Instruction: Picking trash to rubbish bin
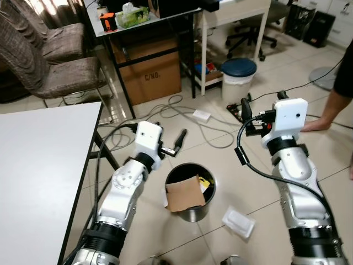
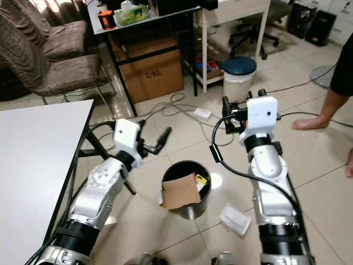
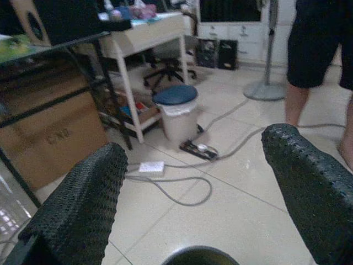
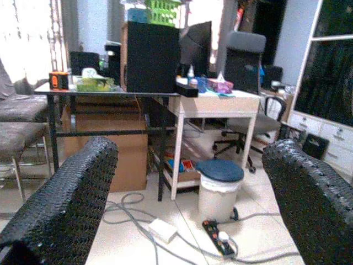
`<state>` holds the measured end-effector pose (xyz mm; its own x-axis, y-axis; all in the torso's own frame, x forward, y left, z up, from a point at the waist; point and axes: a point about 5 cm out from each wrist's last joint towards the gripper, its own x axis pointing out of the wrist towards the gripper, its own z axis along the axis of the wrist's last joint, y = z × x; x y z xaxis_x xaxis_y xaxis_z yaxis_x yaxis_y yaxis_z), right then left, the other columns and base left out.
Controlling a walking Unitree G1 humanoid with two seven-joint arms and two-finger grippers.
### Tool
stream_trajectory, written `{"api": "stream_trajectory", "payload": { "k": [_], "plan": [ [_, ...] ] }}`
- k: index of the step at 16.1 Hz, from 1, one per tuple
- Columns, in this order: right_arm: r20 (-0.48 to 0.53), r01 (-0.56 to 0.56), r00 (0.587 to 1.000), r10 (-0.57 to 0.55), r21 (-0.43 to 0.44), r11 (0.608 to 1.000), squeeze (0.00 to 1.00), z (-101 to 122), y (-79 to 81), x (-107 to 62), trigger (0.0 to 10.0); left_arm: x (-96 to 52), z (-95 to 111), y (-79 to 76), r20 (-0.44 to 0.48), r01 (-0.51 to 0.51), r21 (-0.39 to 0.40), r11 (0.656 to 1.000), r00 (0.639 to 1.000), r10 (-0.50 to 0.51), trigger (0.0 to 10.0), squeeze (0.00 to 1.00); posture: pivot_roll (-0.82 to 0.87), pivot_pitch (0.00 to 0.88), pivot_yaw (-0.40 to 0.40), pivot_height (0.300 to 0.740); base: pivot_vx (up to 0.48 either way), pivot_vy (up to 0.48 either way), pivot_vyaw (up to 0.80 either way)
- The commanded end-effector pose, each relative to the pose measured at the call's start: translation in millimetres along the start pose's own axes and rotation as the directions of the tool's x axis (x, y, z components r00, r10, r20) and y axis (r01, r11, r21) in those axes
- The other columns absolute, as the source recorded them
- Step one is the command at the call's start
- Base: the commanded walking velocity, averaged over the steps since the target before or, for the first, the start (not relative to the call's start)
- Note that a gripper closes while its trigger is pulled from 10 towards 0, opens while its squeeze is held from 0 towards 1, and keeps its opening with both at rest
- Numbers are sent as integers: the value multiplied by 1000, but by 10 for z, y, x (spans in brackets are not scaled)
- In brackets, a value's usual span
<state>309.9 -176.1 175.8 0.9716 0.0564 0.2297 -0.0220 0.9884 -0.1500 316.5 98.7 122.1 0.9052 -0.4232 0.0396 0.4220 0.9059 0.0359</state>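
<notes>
A black rubbish bin [image 1: 193, 213] stands on the tiled floor between my two arms. A brown piece of cardboard [image 1: 184, 193] and a small yellow item [image 1: 204, 183] lie inside it. To the bin's right, a white plastic packet [image 1: 238, 222] lies on the floor. My left gripper [image 1: 175, 144] hovers well above the bin's rim [image 3: 198, 255], open with nothing between its fingers. My right gripper [image 1: 263, 102] is raised higher, right of the bin, also open and holding nothing; its fingers [image 4: 66, 210] point towards the desks.
A white table [image 1: 38, 165] fills the left side. Behind the bin, cables and a power strip [image 1: 240, 110] run over the floor, with a white pedal bin [image 1: 238, 77] beyond. A cardboard box [image 1: 149, 74] sits under a desk. A person's leg [image 1: 331, 110] stands at right.
</notes>
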Motion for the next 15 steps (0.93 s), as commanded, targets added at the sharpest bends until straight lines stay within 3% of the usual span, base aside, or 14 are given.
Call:
{"api": "stream_trajectory", "payload": {
  "k": [1,3,4,8,15],
  "plan": [
    [8,13,1000,-13,15,1000,0,34,27,-20,10000,-38,-29,71,-3,-53,11,999,999,53,10000,0,-94,64,104,740,0,0,0],
    [-16,36,999,-35,56,998,0,20,73,-37,10000,-46,-21,95,4,-89,22,996,996,89,10000,0,-90,66,99,740,0,0,0],
    [-12,34,999,-34,43,998,0,21,109,-38,10000,-53,-31,97,-6,-79,-13,997,997,79,10000,0,-91,67,100,740,0,0,0],
    [6,43,999,-43,51,998,0,108,168,-34,10000,-22,44,103,22,-89,-12,996,996,90,10000,0,-101,76,90,740,0,0,0],
    [3,40,999,-40,37,999,0,133,187,-68,10000,-63,50,162,35,-167,0,986,985,167,10000,0,-101,76,74,740,0,0,744]
  ]
}}
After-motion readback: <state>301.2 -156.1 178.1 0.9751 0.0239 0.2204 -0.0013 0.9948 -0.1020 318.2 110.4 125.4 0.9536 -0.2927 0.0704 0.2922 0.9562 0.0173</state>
